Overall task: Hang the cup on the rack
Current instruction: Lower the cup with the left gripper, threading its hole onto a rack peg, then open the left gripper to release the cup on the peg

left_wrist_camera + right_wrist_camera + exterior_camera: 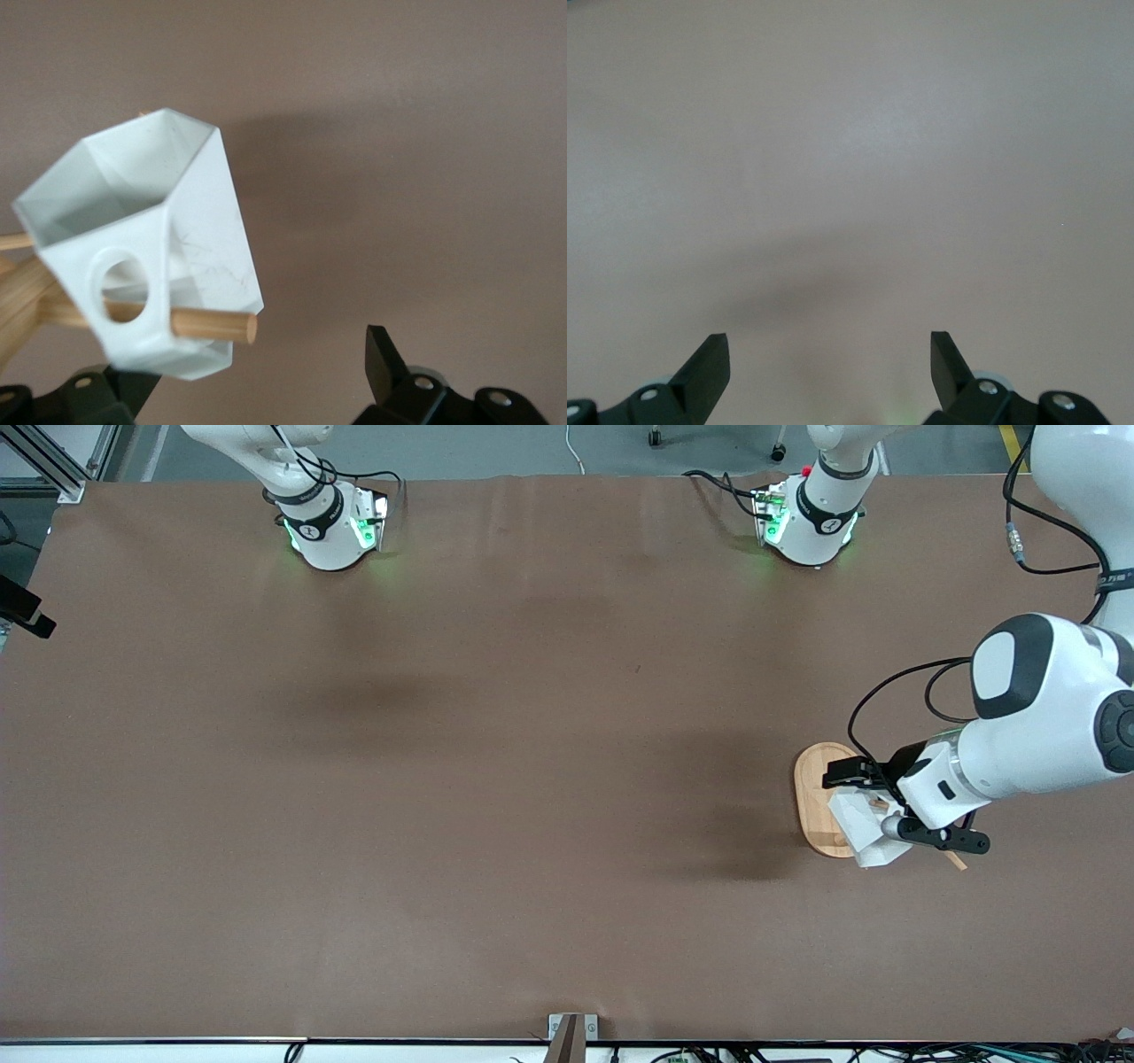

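1. Left wrist view shows the white faceted cup (146,248) hanging on a bamboo peg (190,324) that passes through the round hole in its handle.
2. Left gripper (252,390) sits just beside the cup, jaws released, one finger (385,363) clear of it.
3. Front view puts the bamboo rack (819,802) at about four o'clock on the table (443,779), toward the left arm's end.
4. Right gripper (830,372) waits over bare tabletop, jaws spread.

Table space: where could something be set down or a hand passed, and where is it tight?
The brown table is bare between the two arm bases and the front edge, and toward the right arm's end. It is crowded only at the rack, where the cup sits on a peg and the left end effector stands open.
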Action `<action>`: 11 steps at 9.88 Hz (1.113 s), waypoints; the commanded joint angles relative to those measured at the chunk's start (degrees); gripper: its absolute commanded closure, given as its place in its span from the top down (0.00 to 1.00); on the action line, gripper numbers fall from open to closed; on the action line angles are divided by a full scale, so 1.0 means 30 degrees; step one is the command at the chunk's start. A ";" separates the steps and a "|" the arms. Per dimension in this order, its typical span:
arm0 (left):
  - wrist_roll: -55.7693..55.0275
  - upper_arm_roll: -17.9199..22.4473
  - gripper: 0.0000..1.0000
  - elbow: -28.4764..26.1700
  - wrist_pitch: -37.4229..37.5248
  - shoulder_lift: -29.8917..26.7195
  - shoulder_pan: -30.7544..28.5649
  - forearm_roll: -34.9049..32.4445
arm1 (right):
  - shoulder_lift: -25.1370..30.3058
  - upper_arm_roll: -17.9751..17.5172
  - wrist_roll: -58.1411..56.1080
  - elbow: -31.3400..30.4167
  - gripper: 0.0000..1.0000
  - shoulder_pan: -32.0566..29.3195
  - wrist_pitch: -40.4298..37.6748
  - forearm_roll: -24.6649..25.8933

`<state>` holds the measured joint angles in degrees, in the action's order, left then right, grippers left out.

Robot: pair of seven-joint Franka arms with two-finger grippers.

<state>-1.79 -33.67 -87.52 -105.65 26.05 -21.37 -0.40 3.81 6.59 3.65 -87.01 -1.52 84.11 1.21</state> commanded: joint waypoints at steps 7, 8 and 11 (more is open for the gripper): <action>-0.1925 -0.0583 1.00 0.2102 0.3812 -0.2235 0.0120 -0.0799 | 0.0135 0.0119 -0.0160 -0.0234 1.00 0.0039 0.0028 -0.0140; -0.1402 -0.0612 1.00 0.2131 0.3957 -0.2354 -0.0025 -0.1499 | 0.0135 0.0119 -0.0160 -0.0234 1.00 0.0039 0.0028 -0.0169; 0.0975 -0.0348 1.00 0.3183 0.5414 -0.2443 -0.0202 -0.2291 | 0.0135 0.0119 -0.0160 -0.0234 1.00 0.0039 0.0028 -0.0169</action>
<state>-0.74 -34.75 -78.54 -92.32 18.28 -21.79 -5.06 3.80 6.63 3.64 -87.06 -1.53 84.11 1.21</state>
